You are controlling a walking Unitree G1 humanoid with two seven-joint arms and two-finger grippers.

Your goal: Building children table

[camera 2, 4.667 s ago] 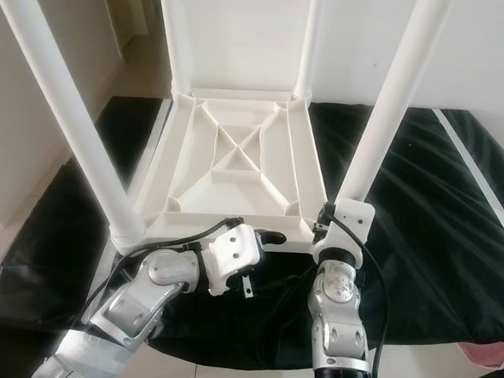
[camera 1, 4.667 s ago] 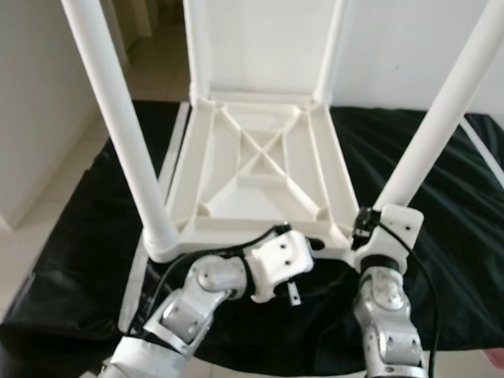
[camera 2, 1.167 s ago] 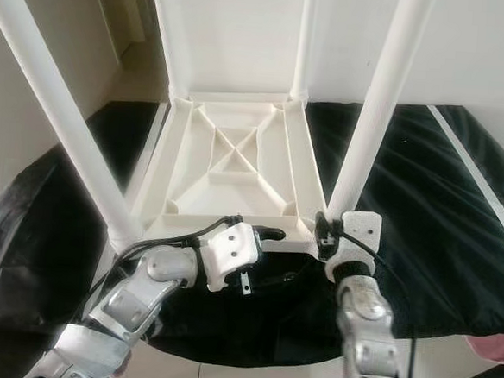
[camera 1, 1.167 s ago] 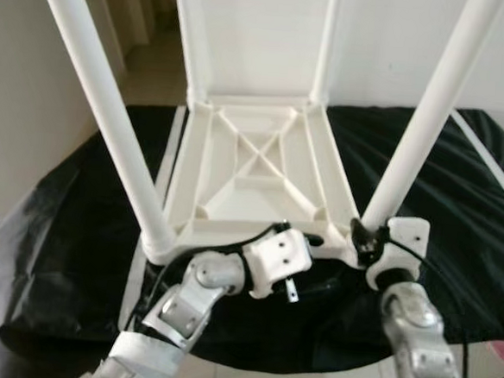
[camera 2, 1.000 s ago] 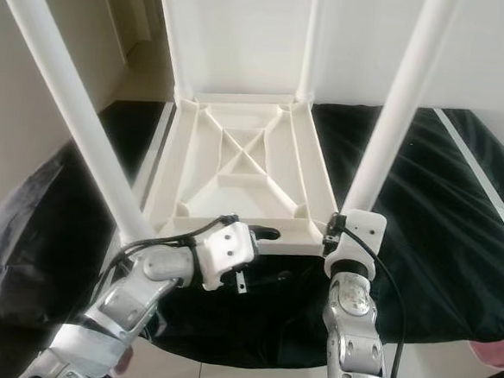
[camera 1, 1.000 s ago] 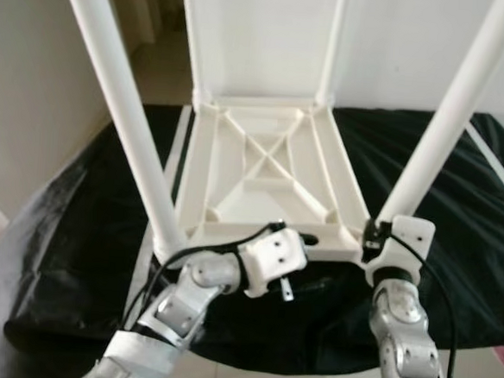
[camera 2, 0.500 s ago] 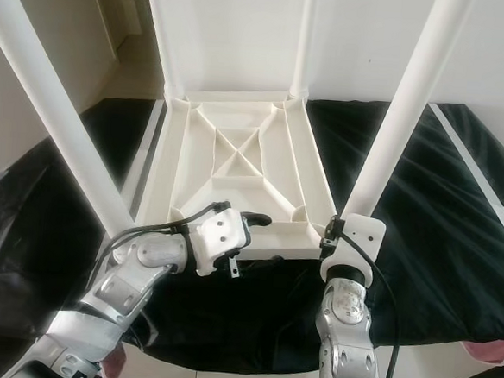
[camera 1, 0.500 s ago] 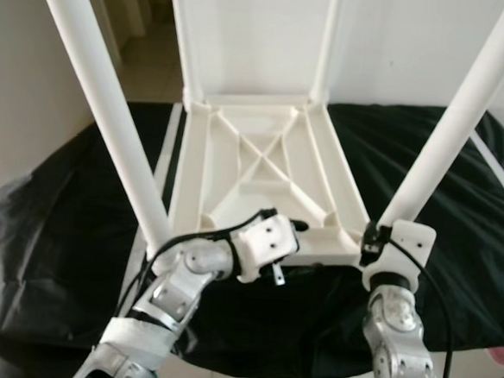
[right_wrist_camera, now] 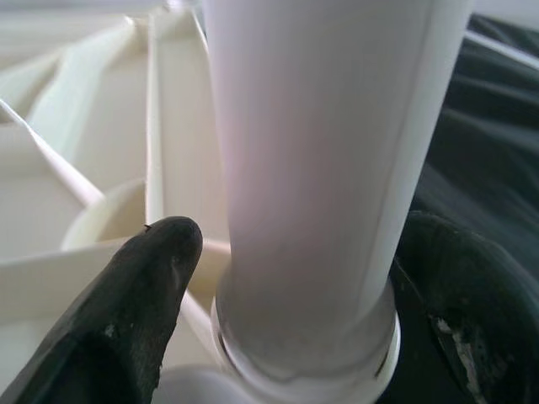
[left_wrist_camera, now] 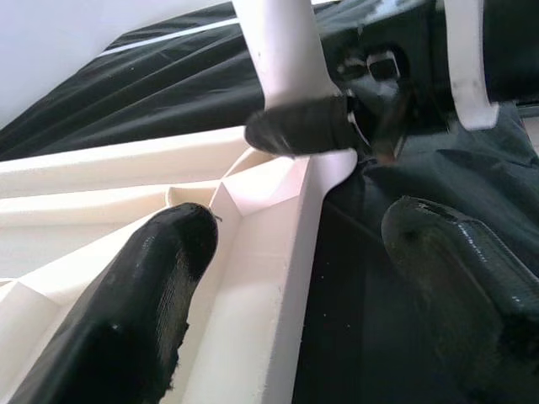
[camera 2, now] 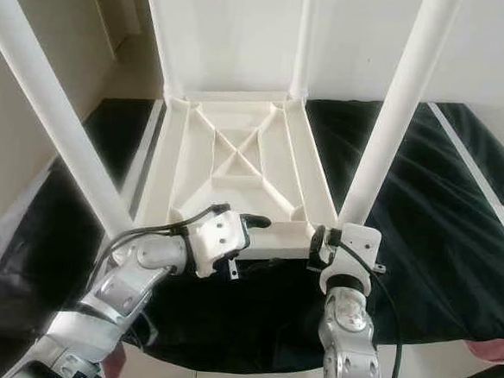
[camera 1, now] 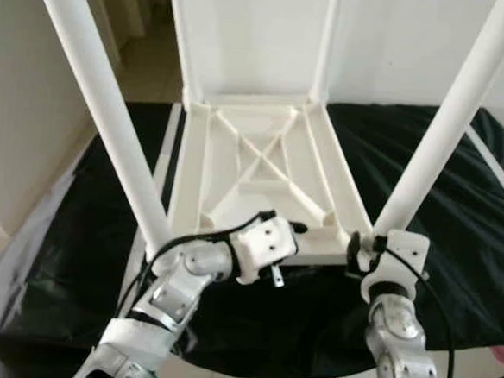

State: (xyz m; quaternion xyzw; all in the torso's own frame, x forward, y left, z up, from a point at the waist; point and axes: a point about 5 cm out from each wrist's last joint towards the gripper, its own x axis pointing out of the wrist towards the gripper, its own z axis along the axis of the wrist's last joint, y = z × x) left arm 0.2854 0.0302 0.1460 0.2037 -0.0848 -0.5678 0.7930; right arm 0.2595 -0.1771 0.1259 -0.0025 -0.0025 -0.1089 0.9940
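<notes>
At frame centre, upturned table (camera 1: 258, 168) rests on black cloth (camera 1: 457, 221). Left gripper (left_wrist_camera: 286, 278) straddles its near rim, open. Right gripper (right_wrist_camera: 295, 278) clamps near-right leg (camera 1: 447, 125) base.

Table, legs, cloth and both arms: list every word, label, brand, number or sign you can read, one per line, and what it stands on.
None can be read.
Table: plain white, ribs but no lettering.
Legs: plain white.
Cloth: black, no print.
Left gripper and right gripper: no readable marks on their housings.
</notes>
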